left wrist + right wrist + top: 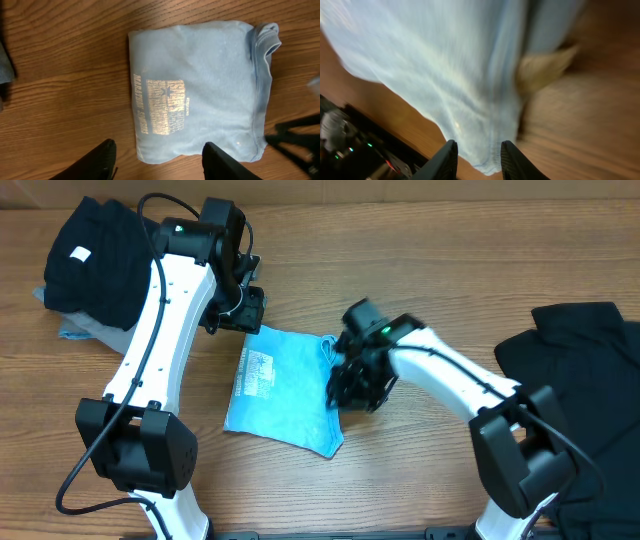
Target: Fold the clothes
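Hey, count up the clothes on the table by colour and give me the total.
Black garments: 2
Light blue T-shirt: 1
Grey garment: 1, mostly hidden under the left black one
Total: 4

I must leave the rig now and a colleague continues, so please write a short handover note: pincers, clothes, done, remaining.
Left pincer: open, hovering over the blue T-shirt, holding nothing.
Right pincer: at the shirt's right edge, fabric below its fingers; nothing gripped, view blurred.
Done: blue T-shirt folded into a compact rectangle in the middle; left black garment looks folded, far left.
Left to do: right black garment looks unfolded, at the far right.
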Robot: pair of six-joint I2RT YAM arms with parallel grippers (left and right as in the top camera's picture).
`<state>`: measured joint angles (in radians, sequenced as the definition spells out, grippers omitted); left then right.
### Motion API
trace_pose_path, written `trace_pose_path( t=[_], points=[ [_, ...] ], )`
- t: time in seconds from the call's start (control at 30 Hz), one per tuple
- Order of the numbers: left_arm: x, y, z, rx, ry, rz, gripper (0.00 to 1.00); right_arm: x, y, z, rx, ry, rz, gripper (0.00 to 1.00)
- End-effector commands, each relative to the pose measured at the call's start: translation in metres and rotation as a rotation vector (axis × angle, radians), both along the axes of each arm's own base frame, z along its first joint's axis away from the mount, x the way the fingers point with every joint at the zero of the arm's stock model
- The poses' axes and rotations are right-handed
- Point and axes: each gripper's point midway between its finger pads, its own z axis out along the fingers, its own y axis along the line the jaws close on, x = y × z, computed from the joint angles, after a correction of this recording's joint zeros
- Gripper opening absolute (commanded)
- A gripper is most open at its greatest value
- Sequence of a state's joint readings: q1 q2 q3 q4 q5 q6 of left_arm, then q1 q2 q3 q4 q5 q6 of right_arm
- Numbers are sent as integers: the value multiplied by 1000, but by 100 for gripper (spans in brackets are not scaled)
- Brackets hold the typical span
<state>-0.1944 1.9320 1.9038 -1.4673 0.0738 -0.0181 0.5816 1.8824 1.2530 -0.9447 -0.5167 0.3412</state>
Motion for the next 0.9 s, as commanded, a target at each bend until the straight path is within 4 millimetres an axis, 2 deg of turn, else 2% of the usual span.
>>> trace_pose_path(
  t=[0.0,0.1,0.2,0.3,0.43,0.6,0.73,0.87],
  points=[
    [1,1,9,3,-27,-23,58,-31,-5,-23,-118,47,-7,28],
    [0,1,9,4,-24,-25,58,-15,-10,-22,-150,-13,-36,23],
    [0,1,9,4,-25,-31,59,18,-8,-1,-90,-96,-63,24],
    [0,1,9,4,-25,-31,59,52,-9,23,-33,-198,-55,33],
    [1,1,9,3,-30,-30,59,86,-4,35,30,-307,-93,39],
    [4,0,10,-3,-40,-30,59,114,15,36,102,-426,-95,42],
    [3,0,10,-2,-38,-30,59,131,14,17,49,-448,-157,46],
    [3,0,10,-2,-38,-30,59,133,15,-2,37,-424,-164,43]
  ],
)
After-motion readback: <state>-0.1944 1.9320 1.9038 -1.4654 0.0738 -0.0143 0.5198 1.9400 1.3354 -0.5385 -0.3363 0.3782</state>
